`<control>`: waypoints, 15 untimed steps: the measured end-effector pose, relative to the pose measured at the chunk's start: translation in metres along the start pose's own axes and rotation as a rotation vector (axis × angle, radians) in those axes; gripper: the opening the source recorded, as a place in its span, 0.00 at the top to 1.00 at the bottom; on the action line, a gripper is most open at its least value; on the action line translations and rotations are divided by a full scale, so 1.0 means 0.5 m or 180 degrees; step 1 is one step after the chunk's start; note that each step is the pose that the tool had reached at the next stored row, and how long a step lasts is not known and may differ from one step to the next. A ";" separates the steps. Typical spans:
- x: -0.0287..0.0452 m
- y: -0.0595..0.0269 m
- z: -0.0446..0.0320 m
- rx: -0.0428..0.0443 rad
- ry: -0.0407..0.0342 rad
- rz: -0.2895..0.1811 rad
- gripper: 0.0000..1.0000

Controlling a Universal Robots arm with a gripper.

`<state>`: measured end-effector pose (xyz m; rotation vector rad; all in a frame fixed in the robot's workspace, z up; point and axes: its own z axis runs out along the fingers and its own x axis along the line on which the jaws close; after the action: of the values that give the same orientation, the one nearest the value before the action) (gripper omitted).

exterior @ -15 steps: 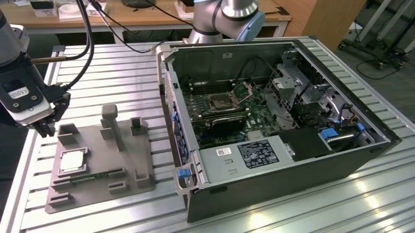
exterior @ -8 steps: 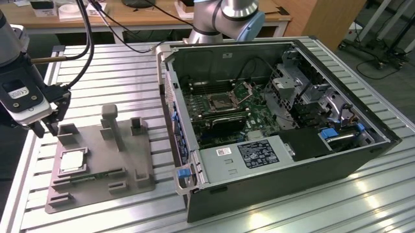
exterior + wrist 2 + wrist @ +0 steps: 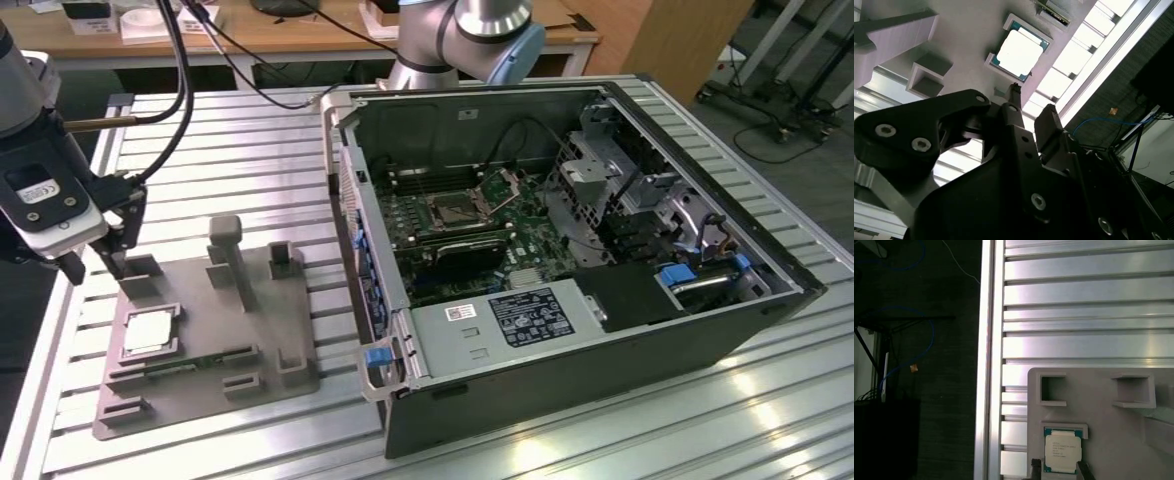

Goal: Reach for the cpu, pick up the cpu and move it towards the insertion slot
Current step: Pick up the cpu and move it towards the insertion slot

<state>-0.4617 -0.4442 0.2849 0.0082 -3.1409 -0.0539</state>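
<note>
While the cpu (image 3: 147,332), which I judge light, stiff and fragile, best pinched by opposite edges, lies flat in a recess of the grey tray (image 3: 200,310), I see the gripper (image 3: 115,262) spread open near it.

nothing can be read. the cpu (image 3: 1062,453) bears faint lines of print on its top; a black label (image 3: 531,316) lies inside the computer case (image 3: 601,370), its print too small.

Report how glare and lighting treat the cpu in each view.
In the second wrist view glare washes the cpu top white; in the first wrist view it is evenly lit; in the exterior view reflections streak the table slats.
</note>
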 end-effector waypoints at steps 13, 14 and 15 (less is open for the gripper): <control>0.000 0.000 0.002 0.0000 0.0000 0.0000 0.54; 0.000 0.000 0.002 0.0000 0.0000 0.0000 0.54; 0.000 0.000 0.002 0.0000 0.0000 0.0000 0.54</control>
<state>-0.4617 -0.4442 0.2840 0.0081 -3.1409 -0.0539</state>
